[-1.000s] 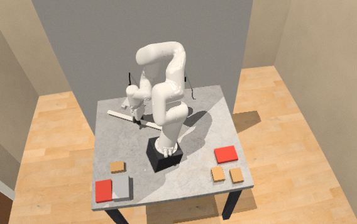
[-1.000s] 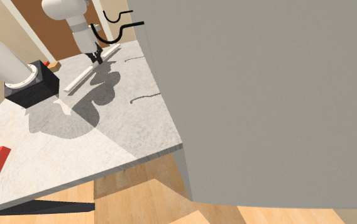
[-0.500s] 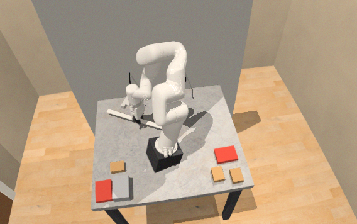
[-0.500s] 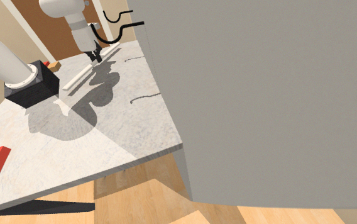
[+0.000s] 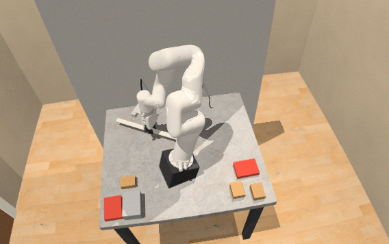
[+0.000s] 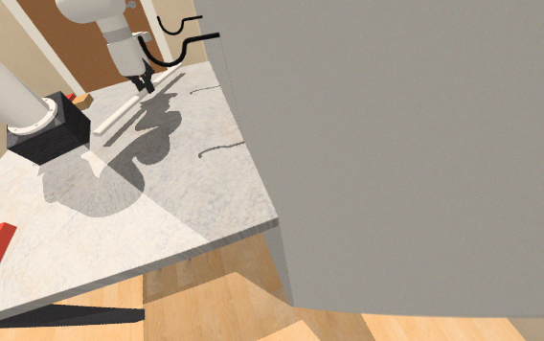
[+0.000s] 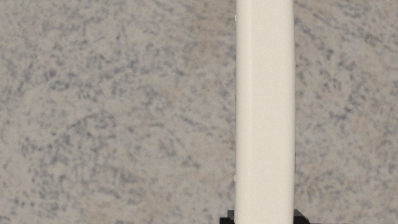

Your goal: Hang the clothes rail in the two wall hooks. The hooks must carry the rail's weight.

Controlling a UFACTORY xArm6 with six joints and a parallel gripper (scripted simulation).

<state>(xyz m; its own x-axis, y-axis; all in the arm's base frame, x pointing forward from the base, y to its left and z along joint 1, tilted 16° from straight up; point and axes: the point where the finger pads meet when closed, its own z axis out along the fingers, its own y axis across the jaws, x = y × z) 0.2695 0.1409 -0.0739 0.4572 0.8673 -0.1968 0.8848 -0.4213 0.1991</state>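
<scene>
The clothes rail [image 5: 142,128] is a long cream bar lying low over the grey table near the wall. It also shows in the exterior view [image 6: 134,101] and fills the wrist view [image 7: 265,115] as an upright strip. My gripper [image 5: 148,129] points down and is shut on the rail near its middle, as the exterior view [image 6: 144,84] also shows. The black fingertips peek out at the bottom of the wrist view [image 7: 262,219]. Two black wall hooks stick out of the grey wall above the table, one on the left [image 5: 141,83] and one on the right [image 5: 207,96]; both also show in the exterior view [image 6: 184,48].
The arm's black base [image 5: 179,168] stands mid-table. Flat blocks lie at the front: a red block [image 5: 113,208] beside a grey block [image 5: 132,204], a tan block [image 5: 127,181], a red block [image 5: 246,168] and two tan blocks [image 5: 247,190]. The grey wall [image 5: 154,41] stands behind.
</scene>
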